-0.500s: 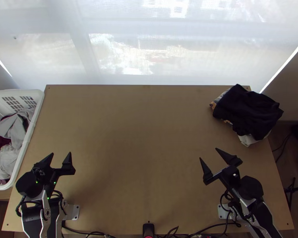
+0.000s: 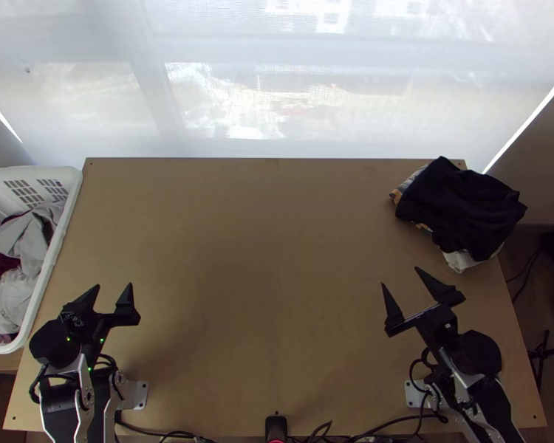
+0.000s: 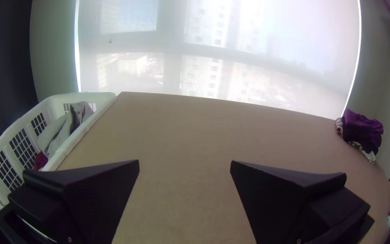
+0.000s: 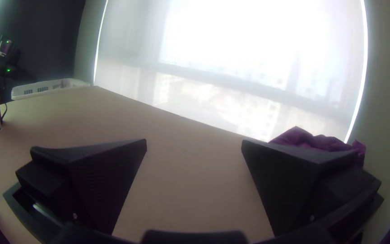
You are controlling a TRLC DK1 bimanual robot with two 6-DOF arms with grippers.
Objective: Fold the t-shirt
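My left gripper [image 2: 113, 288] stands open near the table's left side, beside the basket; in the left wrist view the same gripper [image 3: 184, 162] has bare table between its fingers. On the right, my right gripper [image 2: 399, 276] is also open and holds nothing, nearer the table's front edge than the dark stack; in the right wrist view this gripper [image 4: 194, 141] has its fingers wide apart. A pile of cloth topped by a dark garment [image 2: 462, 207] lies bunched at the back right corner. Which cloth is the t-shirt, I cannot tell.
A white basket [image 2: 55, 247] at the left edge holds grey, white and dark red clothes [image 2: 26, 244]. The wooden table [image 2: 262, 258] lies bare between the arms. Cables [image 2: 395, 424] run along its front edge.
My right gripper has moved a little to the right and slightly up the picture, still open. The left arm and the cloths have kept still.
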